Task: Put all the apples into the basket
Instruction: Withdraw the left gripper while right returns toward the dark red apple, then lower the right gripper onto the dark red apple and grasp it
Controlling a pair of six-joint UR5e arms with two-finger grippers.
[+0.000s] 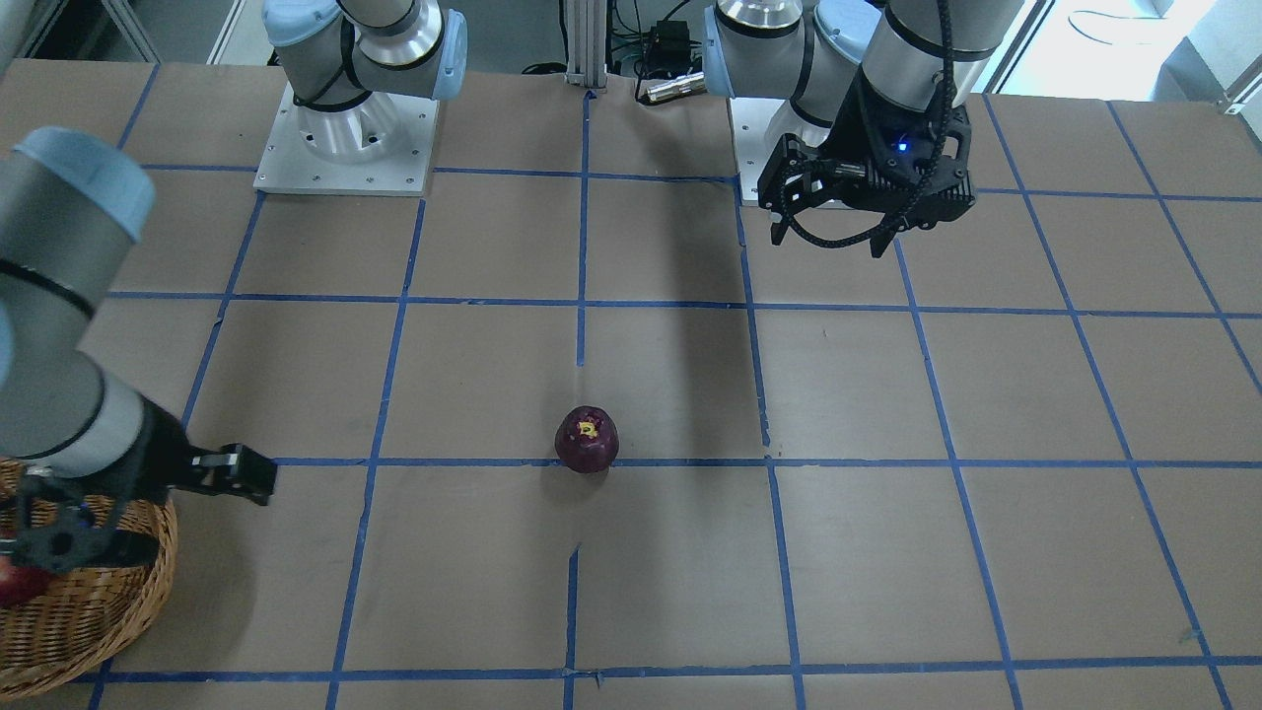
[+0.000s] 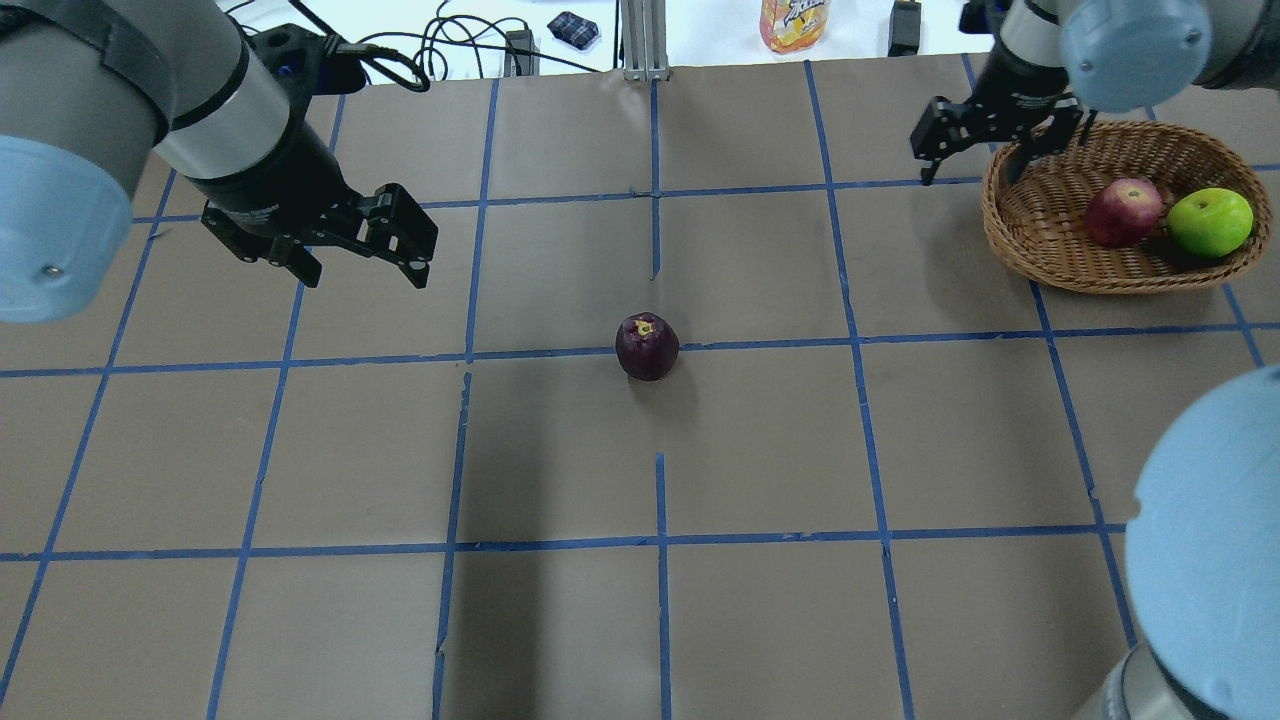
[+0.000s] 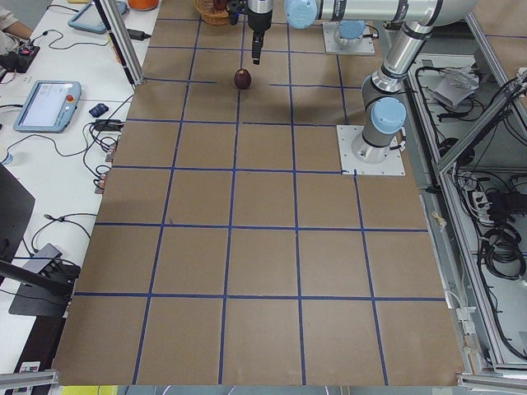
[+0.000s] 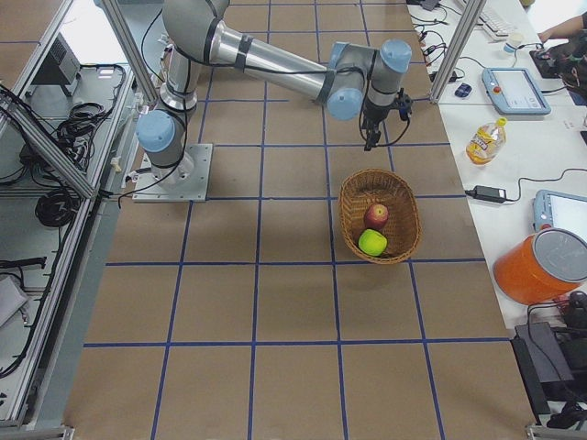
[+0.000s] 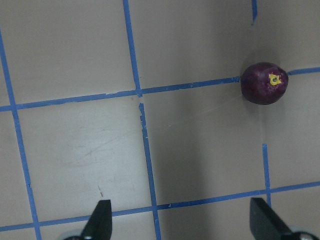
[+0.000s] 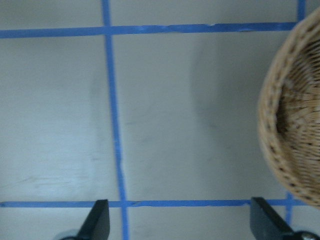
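My left pincer hangs with its fingers wide apart, left of the maroon apple, which sits mid-table on a blue tape line. My right pincer (also spread) hovers at the far-left rim of the basket. The red apple and green apple are inside.

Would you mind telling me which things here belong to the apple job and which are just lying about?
Job: maroon apple, red apple, green apple, basket.
Lying about: juice bottle, teach pendant, orange jug.
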